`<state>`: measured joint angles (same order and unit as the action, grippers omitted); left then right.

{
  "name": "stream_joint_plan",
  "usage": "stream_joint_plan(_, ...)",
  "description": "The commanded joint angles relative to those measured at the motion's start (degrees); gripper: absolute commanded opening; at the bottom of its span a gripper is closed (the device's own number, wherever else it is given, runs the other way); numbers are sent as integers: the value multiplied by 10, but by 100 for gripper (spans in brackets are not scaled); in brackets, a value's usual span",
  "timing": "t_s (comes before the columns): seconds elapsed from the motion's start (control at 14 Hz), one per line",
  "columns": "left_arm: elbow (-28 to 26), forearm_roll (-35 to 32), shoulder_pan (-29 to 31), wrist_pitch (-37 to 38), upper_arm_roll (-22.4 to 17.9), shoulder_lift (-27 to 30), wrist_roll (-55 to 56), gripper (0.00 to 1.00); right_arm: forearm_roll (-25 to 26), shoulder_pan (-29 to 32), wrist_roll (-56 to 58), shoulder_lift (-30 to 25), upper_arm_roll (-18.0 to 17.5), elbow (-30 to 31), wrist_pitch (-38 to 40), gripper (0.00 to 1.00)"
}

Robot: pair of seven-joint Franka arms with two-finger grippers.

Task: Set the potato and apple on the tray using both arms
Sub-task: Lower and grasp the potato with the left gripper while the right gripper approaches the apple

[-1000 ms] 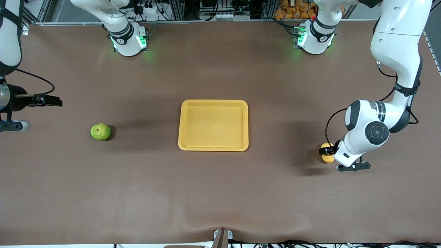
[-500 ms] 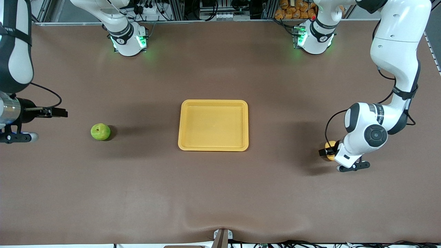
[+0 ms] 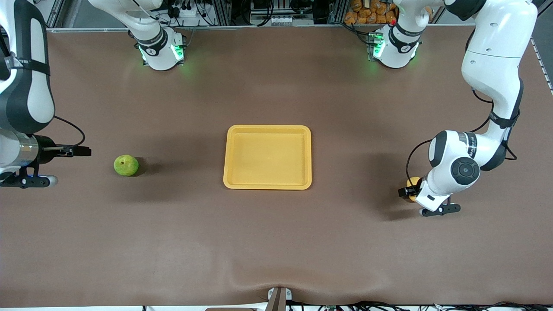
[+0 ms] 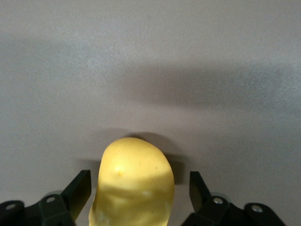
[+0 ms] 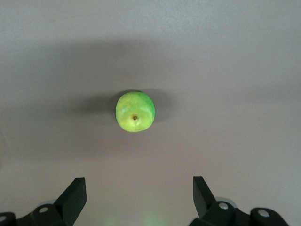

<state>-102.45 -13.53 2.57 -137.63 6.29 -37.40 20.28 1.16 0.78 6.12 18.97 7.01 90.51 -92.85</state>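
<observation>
With the oblong yellow potato (image 4: 135, 181) lying on the counter between the wide-spread fingers of the left end effector (image 4: 137, 188), a centred closure seemed advisable, while the round green apple (image 5: 135, 111) lay ahead of the equally wide right end effector (image 5: 137, 195).

No readable text, labels or numbers anywhere; faint dark lettering on the left arm's white wrist link (image 3: 471, 144), too small to make out; small round marks on both arm bases (image 3: 160, 51), illegible; nothing printed on tray, apple, potato or table
</observation>
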Motion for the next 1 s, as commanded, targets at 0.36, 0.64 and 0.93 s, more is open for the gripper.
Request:
stream_joint_plan(0.36, 3, -15, -4, -3, 7, 16, 14, 0, 0, 6, 0, 26, -6, 56, -94, 100)
stream_joint_plan(0.64, 3, -15, -51, 16, 7, 52, 68, 0, -3, 10, 0, 42, -6, 56, -105, 100)
stream_joint_plan(0.93, 31, -14, -121, 20, 7, 59, 160, 4, -28, 16, 0, 50, -6, 75, -130, 100)
